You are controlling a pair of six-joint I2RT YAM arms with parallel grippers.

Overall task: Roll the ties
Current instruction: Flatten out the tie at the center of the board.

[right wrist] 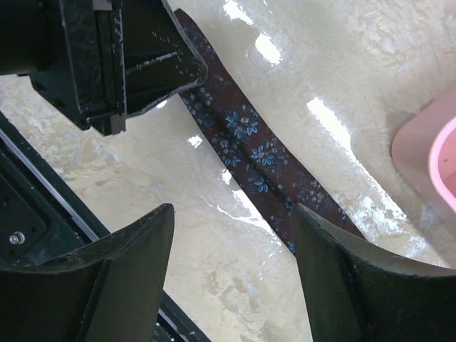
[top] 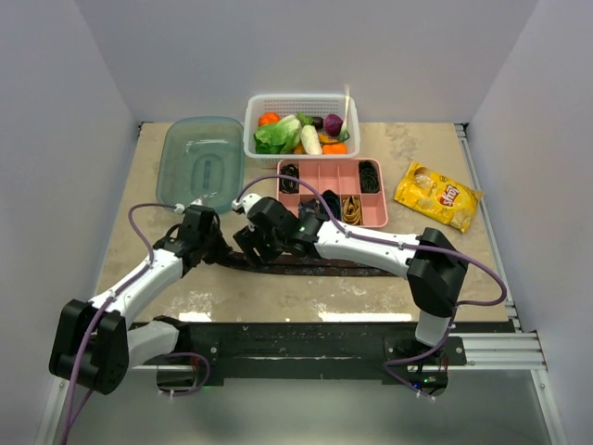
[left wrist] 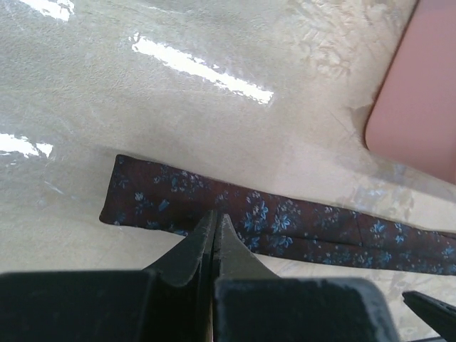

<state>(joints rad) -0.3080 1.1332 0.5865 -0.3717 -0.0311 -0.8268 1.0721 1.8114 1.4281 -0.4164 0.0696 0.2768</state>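
A dark maroon tie (top: 324, 267) with small blue flowers lies flat and stretched out on the table in front of both arms. In the left wrist view its blunt end lies at the left (left wrist: 142, 189). My left gripper (left wrist: 215, 217) is shut, with its tips over the tie's near edge; no fabric shows between the jaws. It also shows in the top view (top: 211, 243). My right gripper (right wrist: 228, 214) is open just above the table. The tie (right wrist: 249, 142) runs under its right finger (right wrist: 335, 271). Black (top: 369, 174) and gold (top: 352, 210) coiled ties sit in the pink tray (top: 320, 219).
A white basket (top: 301, 102) of toy vegetables and a teal lid (top: 199, 162) stand at the back. A yellow chip bag (top: 437, 195) lies at the right. The black mounting rail (top: 306, 343) runs along the near edge. The left gripper body (right wrist: 128, 64) is close to my right fingers.
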